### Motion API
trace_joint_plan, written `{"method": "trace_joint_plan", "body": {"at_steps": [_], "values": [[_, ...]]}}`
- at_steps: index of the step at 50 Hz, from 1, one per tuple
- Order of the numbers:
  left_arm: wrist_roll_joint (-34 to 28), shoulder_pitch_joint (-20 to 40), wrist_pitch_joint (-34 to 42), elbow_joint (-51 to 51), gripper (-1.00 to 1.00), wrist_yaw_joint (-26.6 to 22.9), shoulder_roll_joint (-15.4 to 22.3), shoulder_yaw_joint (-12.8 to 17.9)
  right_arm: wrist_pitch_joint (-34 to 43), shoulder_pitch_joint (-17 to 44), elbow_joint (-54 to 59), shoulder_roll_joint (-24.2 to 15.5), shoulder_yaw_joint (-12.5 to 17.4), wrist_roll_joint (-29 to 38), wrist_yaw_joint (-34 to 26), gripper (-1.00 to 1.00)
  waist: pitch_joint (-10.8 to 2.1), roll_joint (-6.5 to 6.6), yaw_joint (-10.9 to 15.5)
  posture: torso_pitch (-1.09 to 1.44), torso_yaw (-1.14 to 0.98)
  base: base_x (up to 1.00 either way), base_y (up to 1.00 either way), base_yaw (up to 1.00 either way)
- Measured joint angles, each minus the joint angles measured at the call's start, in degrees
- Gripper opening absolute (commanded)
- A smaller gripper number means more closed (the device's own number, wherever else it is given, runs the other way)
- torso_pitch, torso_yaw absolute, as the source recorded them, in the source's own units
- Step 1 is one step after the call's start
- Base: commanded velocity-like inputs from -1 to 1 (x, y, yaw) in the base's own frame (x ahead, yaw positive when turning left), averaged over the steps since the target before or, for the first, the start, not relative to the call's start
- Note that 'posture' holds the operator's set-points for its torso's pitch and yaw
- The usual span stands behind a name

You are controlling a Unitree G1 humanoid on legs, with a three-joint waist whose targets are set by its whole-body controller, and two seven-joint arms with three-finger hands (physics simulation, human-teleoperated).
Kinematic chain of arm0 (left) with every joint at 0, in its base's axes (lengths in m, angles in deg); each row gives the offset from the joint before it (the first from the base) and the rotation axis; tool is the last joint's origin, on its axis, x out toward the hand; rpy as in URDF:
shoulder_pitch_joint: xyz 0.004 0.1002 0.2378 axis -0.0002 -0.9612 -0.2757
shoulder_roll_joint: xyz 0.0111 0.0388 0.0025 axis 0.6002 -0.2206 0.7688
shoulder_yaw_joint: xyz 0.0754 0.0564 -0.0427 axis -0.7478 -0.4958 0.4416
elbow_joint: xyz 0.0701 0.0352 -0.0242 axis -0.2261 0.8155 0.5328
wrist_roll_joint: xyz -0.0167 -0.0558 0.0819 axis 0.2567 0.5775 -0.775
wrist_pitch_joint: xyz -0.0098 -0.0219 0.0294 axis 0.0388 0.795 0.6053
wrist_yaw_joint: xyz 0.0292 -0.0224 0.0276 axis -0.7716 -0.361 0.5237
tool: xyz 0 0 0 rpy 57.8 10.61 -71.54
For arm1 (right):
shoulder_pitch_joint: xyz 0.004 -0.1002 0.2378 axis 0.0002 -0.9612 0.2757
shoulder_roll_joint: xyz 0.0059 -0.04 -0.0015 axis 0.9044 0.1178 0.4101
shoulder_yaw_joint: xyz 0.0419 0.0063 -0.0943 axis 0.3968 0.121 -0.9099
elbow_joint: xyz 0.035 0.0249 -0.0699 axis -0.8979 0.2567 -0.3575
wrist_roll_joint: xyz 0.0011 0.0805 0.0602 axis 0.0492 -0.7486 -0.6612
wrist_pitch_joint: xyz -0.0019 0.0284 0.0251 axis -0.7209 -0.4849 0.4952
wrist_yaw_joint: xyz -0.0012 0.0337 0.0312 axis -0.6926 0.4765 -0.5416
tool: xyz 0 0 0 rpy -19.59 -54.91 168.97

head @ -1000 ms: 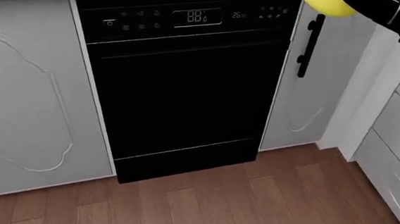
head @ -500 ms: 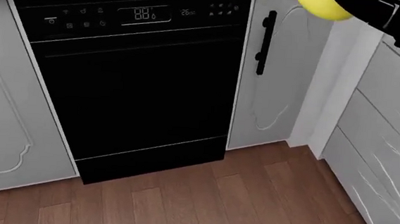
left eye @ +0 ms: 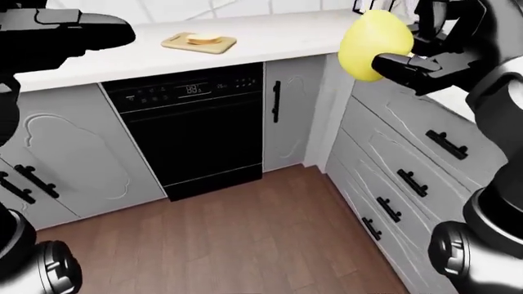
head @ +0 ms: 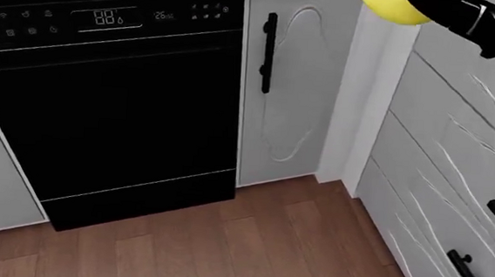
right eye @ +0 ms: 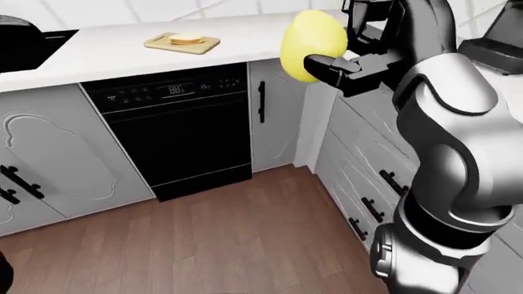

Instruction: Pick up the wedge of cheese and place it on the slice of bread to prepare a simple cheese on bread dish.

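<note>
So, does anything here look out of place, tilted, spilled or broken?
Nothing stands out. The bread lies flat on its cutting board on the counter, the dishwasher is closed, and the right hand holds the yellow cheese in the air.

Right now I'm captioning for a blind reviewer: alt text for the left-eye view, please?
The right hand holds a yellow wedge of cheese up by the white counter, where a bread slice waits on a wooden board above a black dishwasher.

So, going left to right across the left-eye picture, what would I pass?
Black left hand → tan wooden board carrying the bread slice → black cabinet door handle → yellow cheese wedge → black right hand gripping it.
</note>
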Motion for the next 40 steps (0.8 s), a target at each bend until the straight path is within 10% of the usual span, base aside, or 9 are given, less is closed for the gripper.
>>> {"method": "trace_joint_plan", "body": {"at_steps": [9,17,27,40], "values": [[0.3,1.1,1.4,-1.5,1.00,0.6,0.2,0.8,0.5,1.1,-0.4,0.6,-1.2,0.9,0.0,-1.00,0.57,4.28,1.1,0.00,0.00,0.00,-0.39,0.00],[-0.3,1.0,1.9,-1.0,1.00,0.2,-0.2,0.6,0.0,0.5,0.1,0.8,-1.9,2.9,-0.7,-1.00,2.03,2.52,0.1,0.00,0.00,0.00,0.00,0.00],[1.3,1.3,3.3,-2.1,1.00,1.1,0.0,0.6,0.4,0.1,0.4,1.5,-3.0,6.7,-2.9,-1.00,0.12,5.80,0.2,0.00,0.00,0.00,0.00,0.23],[0.1,0.8,2.1,-1.1,1.00,1.2,0.2,0.9,-0.3,0.9,-0.3,2.9,-3.4,8.0,-5.0,-1.00,-0.09,2.63,0.9,0.00,0.00,0.00,0.00,0.30]]}}
